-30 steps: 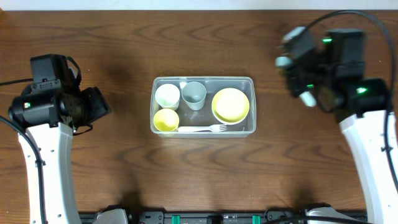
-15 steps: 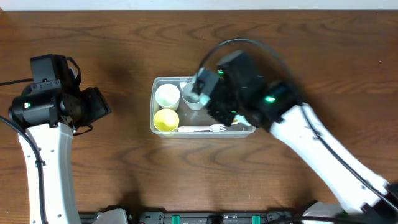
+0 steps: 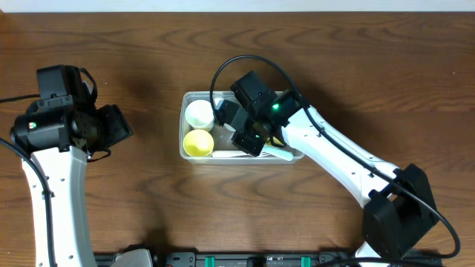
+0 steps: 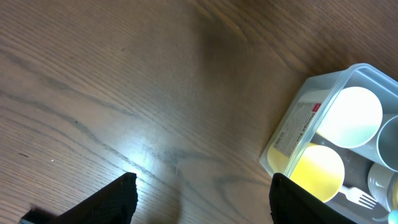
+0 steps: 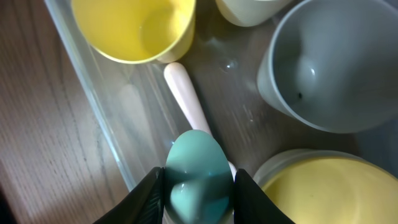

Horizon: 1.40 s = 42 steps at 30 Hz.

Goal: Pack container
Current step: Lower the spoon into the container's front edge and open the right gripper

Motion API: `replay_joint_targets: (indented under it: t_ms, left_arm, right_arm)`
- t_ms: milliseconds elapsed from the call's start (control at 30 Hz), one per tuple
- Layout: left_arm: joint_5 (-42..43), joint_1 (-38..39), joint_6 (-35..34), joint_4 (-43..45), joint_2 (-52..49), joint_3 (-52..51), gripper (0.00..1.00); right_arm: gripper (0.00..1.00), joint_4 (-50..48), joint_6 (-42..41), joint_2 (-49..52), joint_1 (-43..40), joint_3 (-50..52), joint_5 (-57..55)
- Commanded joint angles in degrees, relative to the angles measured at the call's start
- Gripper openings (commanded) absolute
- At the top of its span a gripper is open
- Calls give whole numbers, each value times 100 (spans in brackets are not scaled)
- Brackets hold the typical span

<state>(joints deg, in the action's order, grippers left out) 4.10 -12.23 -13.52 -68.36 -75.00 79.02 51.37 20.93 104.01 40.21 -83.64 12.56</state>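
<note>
Container (image 3: 183, 145), mid-worktop & part-filled, looks thin clear plastic, prob. light, flexy, slick, so best held by rim/short walls w/ both arms; right end effector (image 5: 199, 190) pinches teal utensil (image 5: 198, 163) inside it, left end effector (image 4: 204, 183) spread, empty.
</note>
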Motion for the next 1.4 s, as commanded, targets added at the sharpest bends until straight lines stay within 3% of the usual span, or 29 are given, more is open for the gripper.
replay_joint_targets:
  t_ms: [0, 233, 600, 1367]
  left_arm:
    - [-66, -24, 11, -13, 13, -7, 68]
    - [-66, -24, 11, -13, 13, -7, 69]
    - [-66, -24, 11, -11, 13, -7, 68]
    - [-66, -24, 11, -15, 13, -7, 69]
  right_arm:
    - [1, -17, 188, 52, 39, -52, 317]
    - [1, -37, 339, 52, 37, -52, 334]
    - [1, 175, 1357, 52, 221, -52, 658]
    - [1, 48, 1604, 55, 251, -52, 782]
